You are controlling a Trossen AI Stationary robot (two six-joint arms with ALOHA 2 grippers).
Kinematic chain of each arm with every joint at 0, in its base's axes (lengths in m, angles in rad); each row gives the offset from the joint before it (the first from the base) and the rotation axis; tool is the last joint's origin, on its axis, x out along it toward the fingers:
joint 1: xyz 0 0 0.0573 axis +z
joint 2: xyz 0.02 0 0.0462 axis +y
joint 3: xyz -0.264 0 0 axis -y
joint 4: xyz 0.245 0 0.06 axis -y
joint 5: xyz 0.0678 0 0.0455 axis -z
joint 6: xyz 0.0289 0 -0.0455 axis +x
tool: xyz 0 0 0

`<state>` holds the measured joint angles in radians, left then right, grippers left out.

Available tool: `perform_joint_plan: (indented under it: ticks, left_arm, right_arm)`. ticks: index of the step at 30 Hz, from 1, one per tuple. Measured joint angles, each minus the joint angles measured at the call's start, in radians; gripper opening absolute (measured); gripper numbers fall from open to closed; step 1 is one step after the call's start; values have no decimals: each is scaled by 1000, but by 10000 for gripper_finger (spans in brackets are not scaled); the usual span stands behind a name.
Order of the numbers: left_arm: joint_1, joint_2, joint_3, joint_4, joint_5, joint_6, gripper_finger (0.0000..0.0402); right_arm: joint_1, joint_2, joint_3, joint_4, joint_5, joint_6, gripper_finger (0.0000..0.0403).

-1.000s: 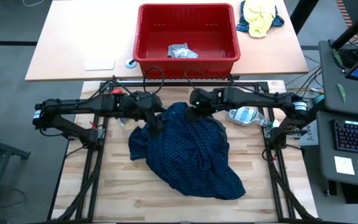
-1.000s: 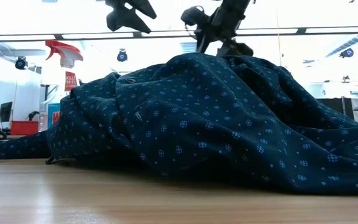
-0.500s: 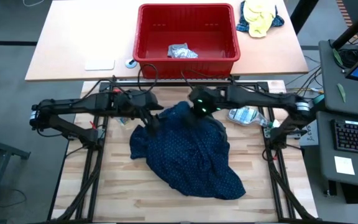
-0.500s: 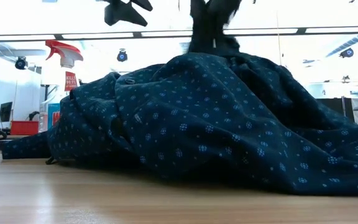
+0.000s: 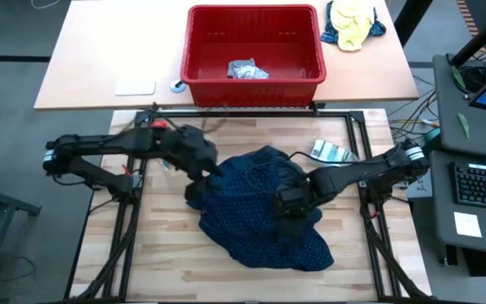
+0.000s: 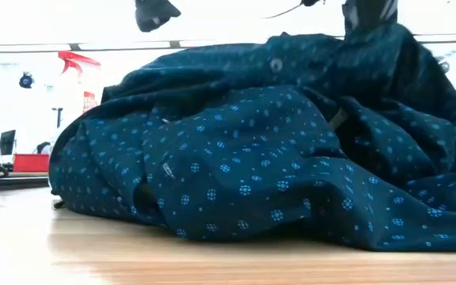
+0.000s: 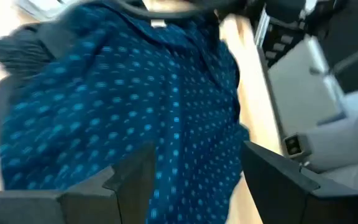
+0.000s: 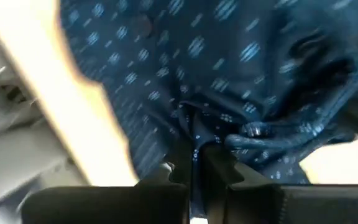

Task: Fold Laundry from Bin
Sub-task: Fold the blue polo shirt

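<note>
Over mid-table we see the R gripper (image 5: 288, 205) pinched shut on a fold of the shirt (image 5: 256, 211), cloth bunched between its fingers (image 8: 178, 163), prob. to drag that part out & flatten the heap. L gripper (image 5: 201, 166) hovers at the shirt's upper-left edge, fingers (image 7: 132, 180) apart w/ nothing between, likely lining up for a 2nd corner. Shirt lies crumpled on the table (image 5: 163, 253). Bin (image 5: 254, 78) sits behind, one small grey piece (image 5: 247, 70) left in it.

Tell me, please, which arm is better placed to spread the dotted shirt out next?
Probably the right: the right gripper is shut on the navy shirt, while the left gripper hovers open at its edge.
</note>
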<state>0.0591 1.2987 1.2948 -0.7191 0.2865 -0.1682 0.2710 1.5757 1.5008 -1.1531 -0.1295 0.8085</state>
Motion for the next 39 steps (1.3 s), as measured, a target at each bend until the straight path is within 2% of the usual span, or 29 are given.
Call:
perform_joint_plan:
  ticks: [2,8,12,24,27,31,32,36,39]
  left_arm:
    - [-2,45,0,14,1,33,219]
    - [35,188,14,128,-2,151,219]
    - [58,245,47,149,-106,221,219]
    - [126,266,85,185,-149,355,219]
    - [153,286,80,181,-83,372,219]
    - [176,320,77,169,137,370,218]
    - [176,323,77,164,161,364,216]
    - [170,326,77,110,151,361,183]
    - [168,308,77,92,150,372,128]
  right_arm:
    - [-2,3,-20,25,28,17,10]
    - [1,5,-82,147,29,63,18]
    - [2,3,-86,153,28,92,38]
    - [2,3,-106,247,93,125,78]
    - [-1,3,-106,262,110,118,87]
    - [-4,3,-109,266,142,93,95]
    - [-5,3,-110,266,151,85,96]
    - [-14,3,-108,265,183,38,96]
    - [-29,0,-93,264,183,3,87]
